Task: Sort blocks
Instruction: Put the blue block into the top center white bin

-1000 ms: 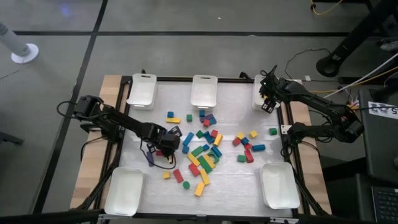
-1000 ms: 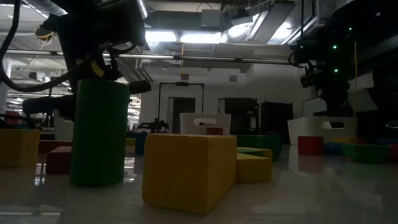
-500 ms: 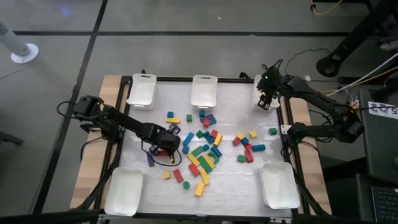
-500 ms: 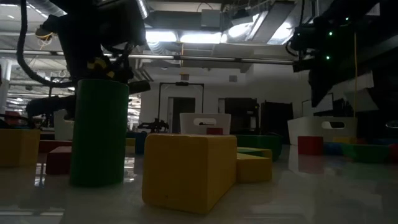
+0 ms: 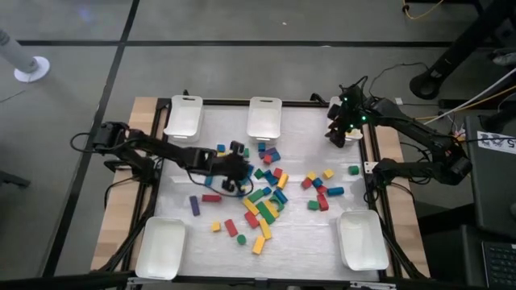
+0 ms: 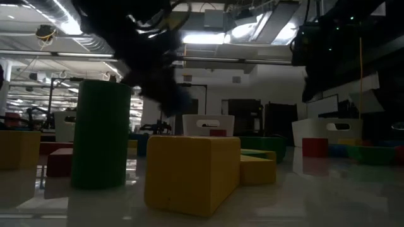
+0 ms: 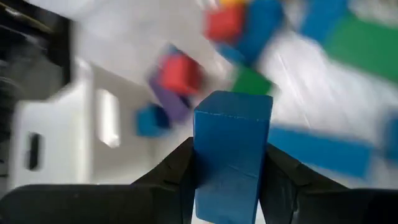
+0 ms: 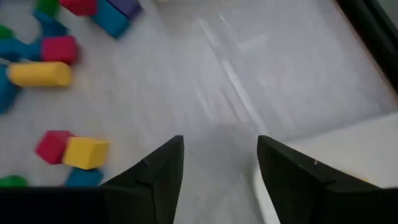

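From up here I see the blocks [image 5: 262, 197] crowded in the table's middle, leaving little gap to reach between them. My left gripper [image 5: 234, 159], clamped on a blue block [image 7: 231, 155], hangs over that cluster's left edge. The left strip of the table [image 5: 181, 165] lies mostly bare, save a few strays. White trays [image 5: 264, 118] line the far edge and near corners. My right gripper [image 5: 339, 129], fingers apart, sits by the far right tray.

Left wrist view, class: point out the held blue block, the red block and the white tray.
Blue block [image 7: 231, 155], left wrist view, front face.
Red block [image 7: 180, 73], left wrist view, top.
White tray [image 7: 56, 155], left wrist view, wall.
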Controlling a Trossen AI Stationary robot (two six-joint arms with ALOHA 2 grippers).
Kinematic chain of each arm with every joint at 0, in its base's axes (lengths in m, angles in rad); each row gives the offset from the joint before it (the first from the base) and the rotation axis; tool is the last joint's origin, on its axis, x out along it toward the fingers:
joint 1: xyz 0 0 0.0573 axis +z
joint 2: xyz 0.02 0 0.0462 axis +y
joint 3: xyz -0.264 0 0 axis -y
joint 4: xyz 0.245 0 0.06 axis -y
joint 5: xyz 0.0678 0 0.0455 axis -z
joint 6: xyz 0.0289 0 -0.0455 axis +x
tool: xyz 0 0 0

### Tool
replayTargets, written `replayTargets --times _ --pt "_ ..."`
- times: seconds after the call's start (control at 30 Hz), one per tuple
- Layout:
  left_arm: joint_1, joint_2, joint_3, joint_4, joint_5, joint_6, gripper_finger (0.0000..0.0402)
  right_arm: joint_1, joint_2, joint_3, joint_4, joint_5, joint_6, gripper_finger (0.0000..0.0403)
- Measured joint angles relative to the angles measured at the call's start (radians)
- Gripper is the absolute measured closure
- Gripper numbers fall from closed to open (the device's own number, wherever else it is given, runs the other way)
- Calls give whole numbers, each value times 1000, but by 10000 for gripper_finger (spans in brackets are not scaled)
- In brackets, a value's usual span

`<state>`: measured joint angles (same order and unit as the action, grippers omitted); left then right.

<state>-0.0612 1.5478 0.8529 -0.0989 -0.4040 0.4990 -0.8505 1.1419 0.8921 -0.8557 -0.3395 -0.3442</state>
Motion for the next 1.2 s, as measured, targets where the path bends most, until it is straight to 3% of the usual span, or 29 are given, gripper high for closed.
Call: replayTargets --times 0.13,0.3,0.43,0.57,0.7,0.9,1.2 --pt "80 0 2 207 0 28 288 27 0 -1 34 -77 30 198" --pt "197 1 2 406 -3 -19 285 136 0 -2 53 -80 34 198" --pt "289 8 2 455 60 -143 283 246 0 -2 53 -46 43 198" --pt "363 35 2 459 179 -264 282 352 0 -2 32 61 121 198" --pt "405 106 2 534 237 -308 282 441 0 -2 -77 200 253 198" --pt "437 237 1 733 270 -240 281 541 0 -3 -299 329 486 198" --pt "449 282 2 779 247 -205 269 626 0 -3 -458 395 1007 198"
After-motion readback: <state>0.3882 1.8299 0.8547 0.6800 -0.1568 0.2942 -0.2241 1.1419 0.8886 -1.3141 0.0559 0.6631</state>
